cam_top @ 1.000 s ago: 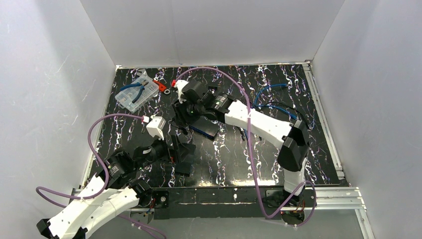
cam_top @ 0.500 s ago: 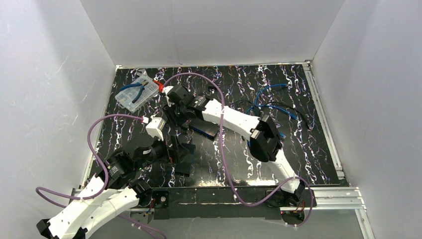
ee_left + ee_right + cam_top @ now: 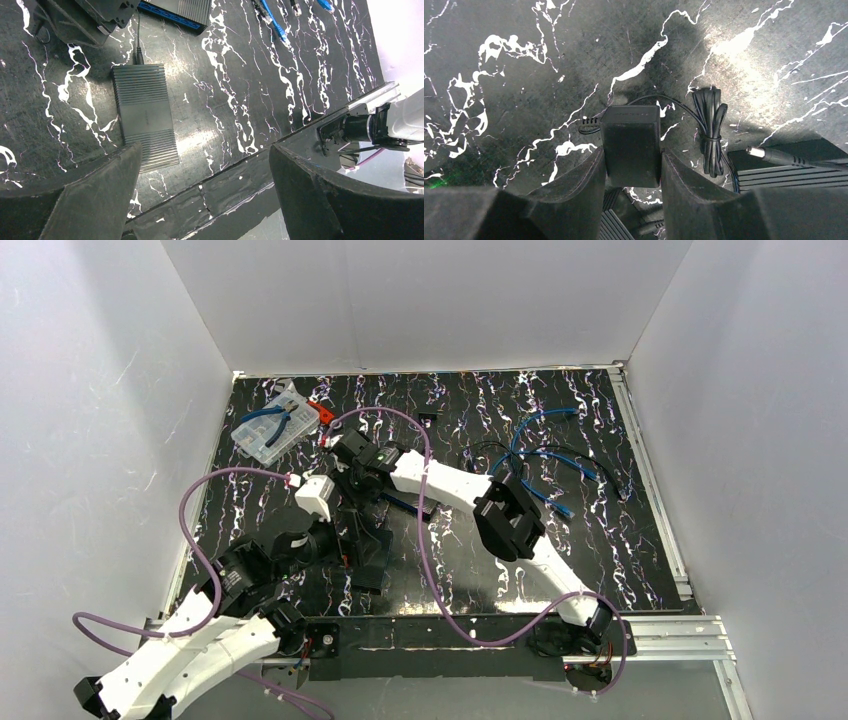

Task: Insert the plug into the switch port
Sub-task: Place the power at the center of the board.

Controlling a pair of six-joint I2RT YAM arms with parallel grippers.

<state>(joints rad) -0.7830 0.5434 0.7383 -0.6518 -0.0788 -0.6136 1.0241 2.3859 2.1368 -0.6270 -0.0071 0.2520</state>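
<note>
We saw the right gripper [image 3: 631,152] clamped on the black adapter block [image 3: 630,131]. The barrel plug [image 3: 769,154] lay loose at the edge of the ribbed switch [image 3: 794,172], in no port we could see, so we judged the insertion all left to do. The left gripper [image 3: 205,150] hung wide open and empty. We counted one adapter, one plug and one tied cord bundle [image 3: 711,130] in the right wrist view, and two boxes in the left wrist view: a ribbed black box [image 3: 145,117] and a blue-faced box [image 3: 175,10].

Black tabletop with white marble veining [image 3: 640,540], some glare patches. Plain white left wall [image 3: 90,420], far wall [image 3: 400,300], right wall [image 3: 760,420]. Silver aluminium near rail [image 3: 660,628], right rail [image 3: 651,480].
</note>
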